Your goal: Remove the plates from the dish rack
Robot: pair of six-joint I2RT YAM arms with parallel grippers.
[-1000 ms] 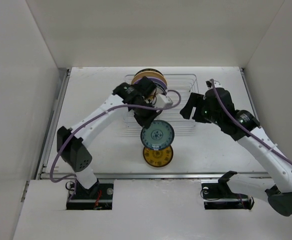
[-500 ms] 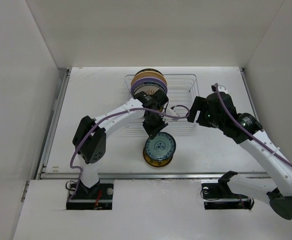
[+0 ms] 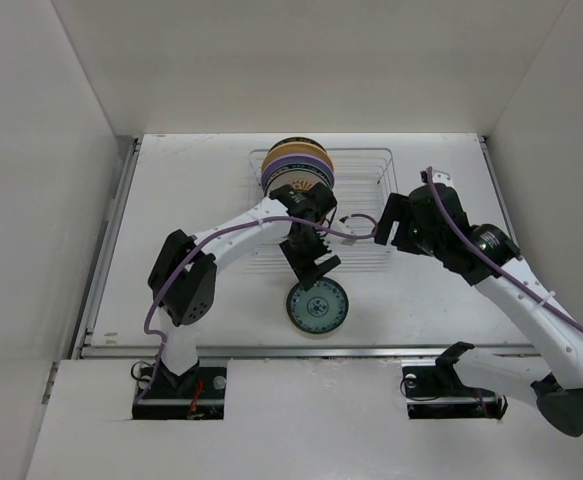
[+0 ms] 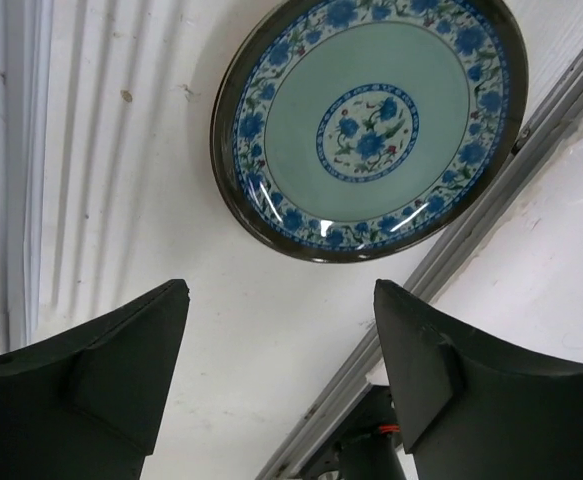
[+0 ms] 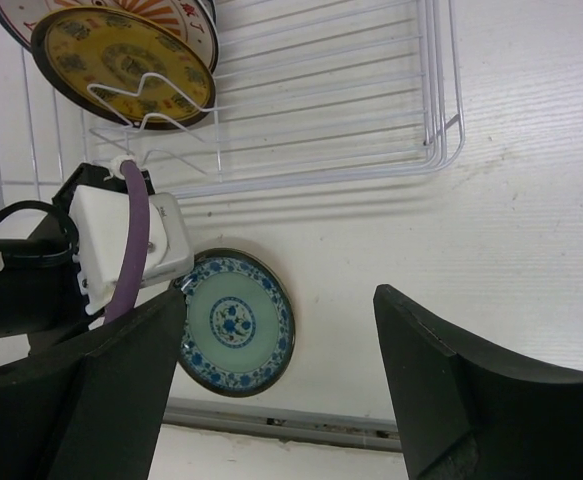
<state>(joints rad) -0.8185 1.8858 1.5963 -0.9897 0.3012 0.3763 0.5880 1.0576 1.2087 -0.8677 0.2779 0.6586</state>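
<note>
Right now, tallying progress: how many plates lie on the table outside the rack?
2: the blue-floral plate on top of a yellow plate on the table, just on the near side of the dish rack, by the open left gripper.

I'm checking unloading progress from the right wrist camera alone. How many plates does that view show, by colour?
White plate with orange sunburst, in the dish rack: 1
Yellow plate with dark brown rim, in the dish rack: 1
Teal plate with blue flowers, flat on the table: 1
Total: 3
</note>
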